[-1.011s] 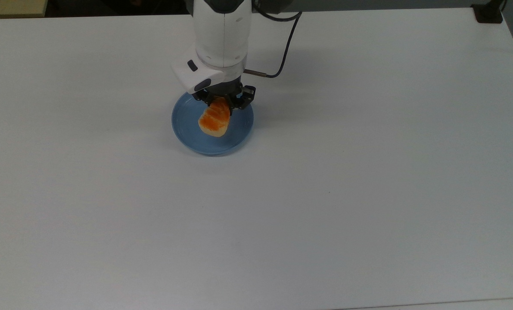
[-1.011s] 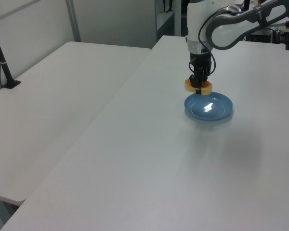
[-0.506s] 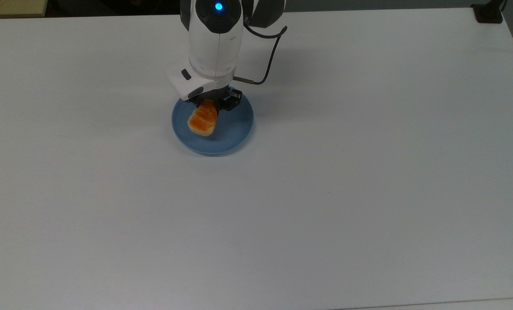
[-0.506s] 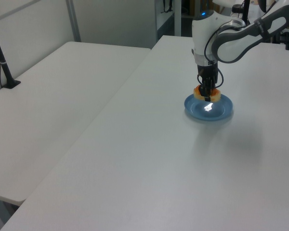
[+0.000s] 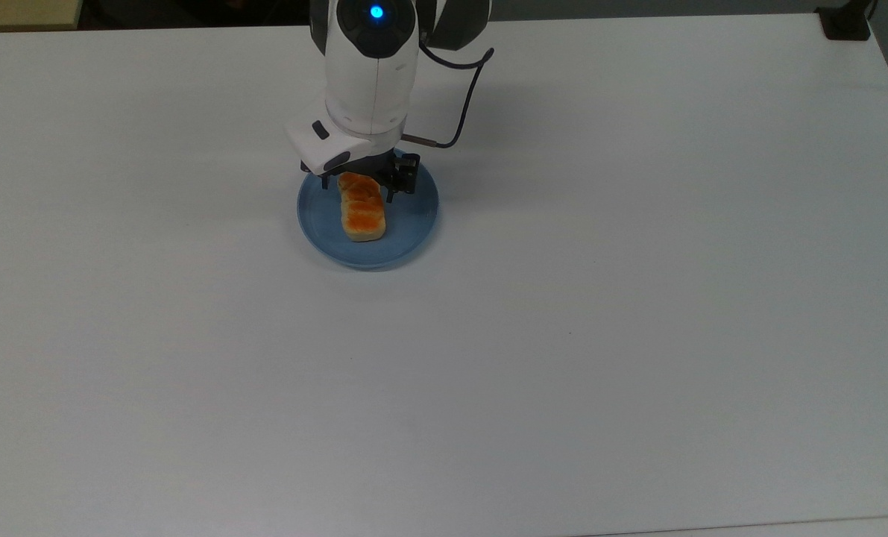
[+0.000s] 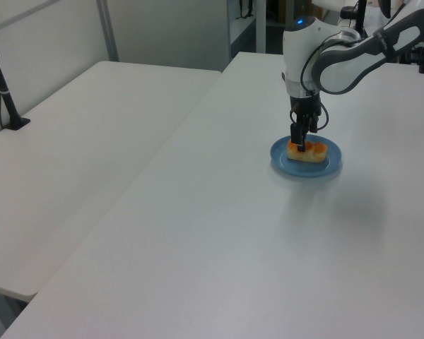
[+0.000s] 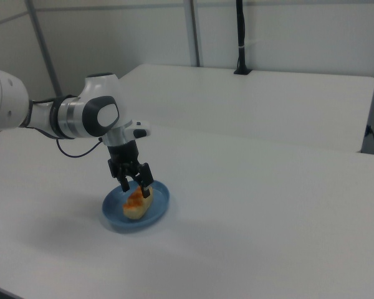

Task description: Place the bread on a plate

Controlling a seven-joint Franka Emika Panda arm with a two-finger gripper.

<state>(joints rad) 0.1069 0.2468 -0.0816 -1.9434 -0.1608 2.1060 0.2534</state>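
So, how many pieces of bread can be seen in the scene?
1. The bread lies flat on the plate, with the gripper open directly over its far end in the top view. Nothing here seems able to hide another piece.

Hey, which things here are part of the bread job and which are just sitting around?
Part of the job:
- bread, lying flat on the plate
- plate, blue, on the white table
- gripper, open, at the bread's far end

Just around:
- black post standing on the far table
- second white table alongside
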